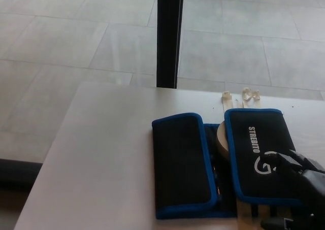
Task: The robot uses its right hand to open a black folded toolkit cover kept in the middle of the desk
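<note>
The black, blue-edged toolkit cover (223,164) lies folded on the white desk (106,159), lower right of centre. The right hand (299,182) is moving over its right flap at the lower right corner; I cannot tell whether its fingers grip anything.

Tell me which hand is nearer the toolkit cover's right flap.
Right. The right hand is over the lower right part of the right flap of the toolkit cover, overlapping its logo. The left hand is out of view.

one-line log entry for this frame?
stage: reaching | right hand: over right flap of toolkit cover, grasp unclear | cover: folded on desk | left hand: not in view
</note>
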